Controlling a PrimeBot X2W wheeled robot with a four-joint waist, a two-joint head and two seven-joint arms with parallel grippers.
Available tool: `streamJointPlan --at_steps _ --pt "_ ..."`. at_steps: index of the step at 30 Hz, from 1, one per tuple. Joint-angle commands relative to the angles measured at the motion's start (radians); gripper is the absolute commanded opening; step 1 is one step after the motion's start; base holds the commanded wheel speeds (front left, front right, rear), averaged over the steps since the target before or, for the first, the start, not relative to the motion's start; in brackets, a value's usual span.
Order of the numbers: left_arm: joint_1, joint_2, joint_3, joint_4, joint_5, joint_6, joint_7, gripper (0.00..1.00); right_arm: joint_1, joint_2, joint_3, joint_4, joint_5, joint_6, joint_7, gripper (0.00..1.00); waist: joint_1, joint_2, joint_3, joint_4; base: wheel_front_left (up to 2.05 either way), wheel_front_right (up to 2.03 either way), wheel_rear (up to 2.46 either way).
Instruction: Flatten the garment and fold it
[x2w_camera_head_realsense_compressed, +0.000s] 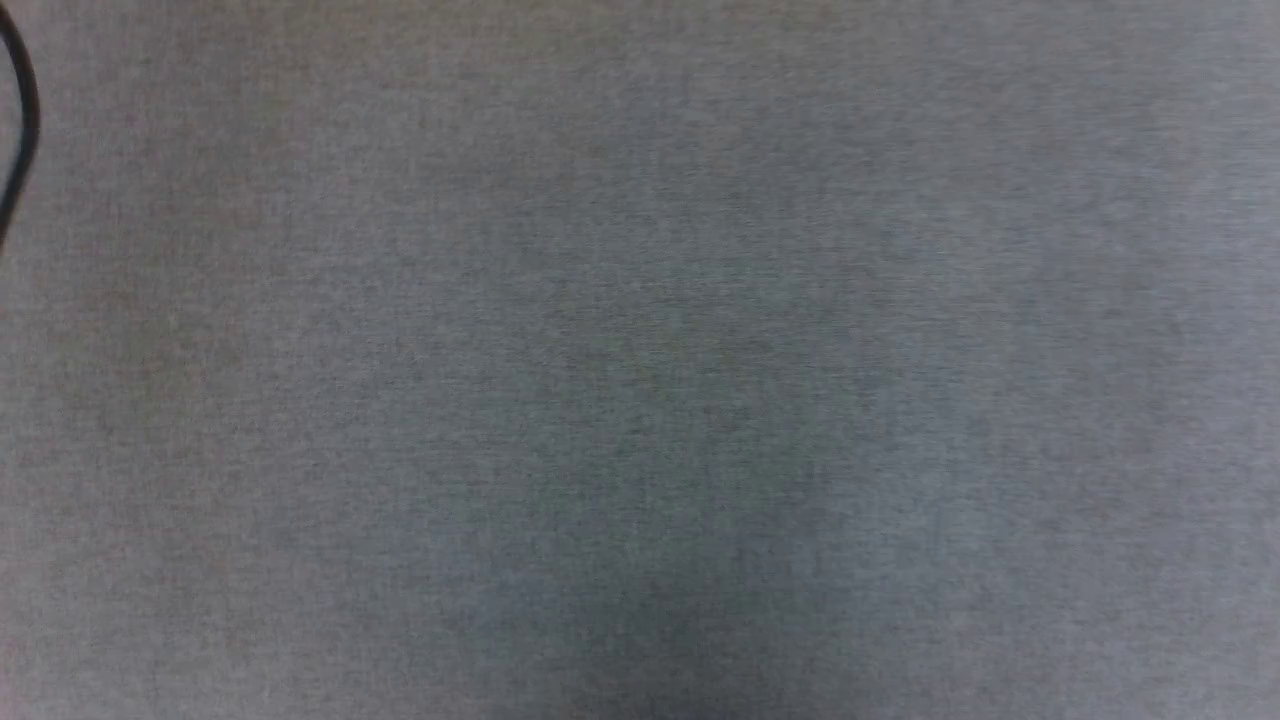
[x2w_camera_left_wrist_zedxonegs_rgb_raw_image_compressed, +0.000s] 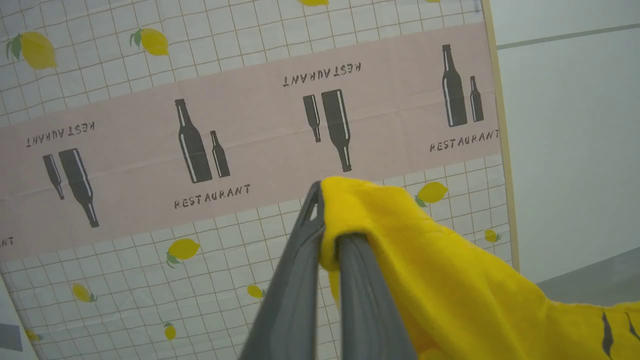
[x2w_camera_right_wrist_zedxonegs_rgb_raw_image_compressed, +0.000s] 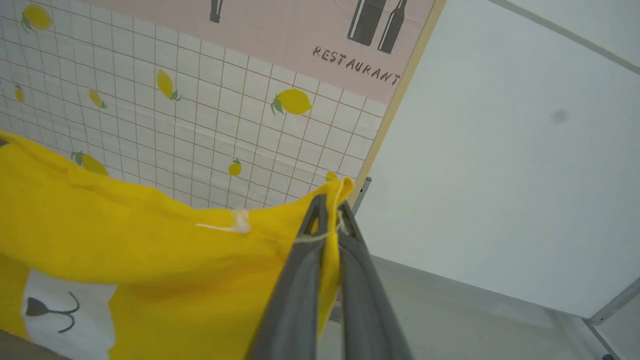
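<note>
The left gripper (x2w_camera_left_wrist_zedxonegs_rgb_raw_image_compressed: 324, 219) is clenched on one edge of the shirt (x2w_camera_left_wrist_zedxonegs_rgb_raw_image_compressed: 450, 280), the right gripper (x2w_camera_right_wrist_zedxonegs_rgb_raw_image_compressed: 331, 210) on another, so the shirt hangs between them, before the lemon tablecloth (x2w_camera_left_wrist_zedxonegs_rgb_raw_image_compressed: 125, 280). Flattening seems in hand; next it should be lowered evenly, without slack.

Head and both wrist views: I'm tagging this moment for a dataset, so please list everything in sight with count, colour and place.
garment: 1, bright yellow with a white patch and black marks, held by both pincers in front of the tablecloth
tablecloth: 1, white grid with yellow lemons and a pink band of dark bottles, behind the garment
wall trim: 1, pale wood, along the tablecloth's side
pale surface: 1, whitish, beyond the wall trim
grey surface: 1, grey, head view
cable: 1, black, head view's left edge
left pincer: 1, dark grey, shut on the garment
right pincer: 1, dark grey, shut on the garment
</note>
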Motion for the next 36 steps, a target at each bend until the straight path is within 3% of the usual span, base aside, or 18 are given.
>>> streamJointPlan --at_steps 1,5,11,17,22,29,36 --pt "0.041 0.016 0.007 -0.003 -0.013 0.001 -0.016 0.00 0.031 -0.007 0.011 0.012 0.011 -0.001 -0.018 0.00 -0.0003 -0.0001 0.029 0.031 0.00 0.00 0.00" --pt "0.155 0.048 0.018 -0.060 -0.042 -0.004 -0.040 0.00 0.100 -0.035 0.063 0.009 0.075 -0.001 -0.050 0.00 -0.0003 -0.0001 0.009 0.039 0.00 0.00 0.00" --pt "0.430 0.115 0.042 -0.300 -0.100 0.026 -0.026 0.00 0.298 -0.106 0.148 -0.121 0.234 -0.001 -0.051 0.00 -0.0003 -0.0001 -0.072 0.047 0.00 0.00 0.00" --pt "0.835 0.185 0.067 -0.654 -0.167 0.151 0.075 0.00 0.639 -0.185 0.132 -0.391 0.375 -0.001 0.035 0.00 -0.0003 -0.0001 -0.176 0.063 0.00 0.00 0.00" --pt "1.191 0.227 0.057 -0.880 -0.196 0.278 0.148 0.00 0.930 -0.175 0.054 -0.608 0.415 -0.001 0.111 0.00 -0.0003 -0.0001 -0.249 0.069 0.00 0.00 0.00" --pt "1.551 0.225 -0.041 -0.945 -0.238 0.370 0.215 0.00 1.270 -0.092 -0.038 -0.768 0.398 -0.001 0.158 0.00 -0.0003 -0.0001 -0.342 0.084 0.00 0.00 0.00" --pt "1.736 0.256 -0.185 -0.844 -0.295 0.335 0.358 0.00 1.547 -0.038 -0.089 -0.789 0.376 -0.001 0.199 0.00 -0.0003 -0.0001 -0.411 0.100 0.00 0.00 0.00"
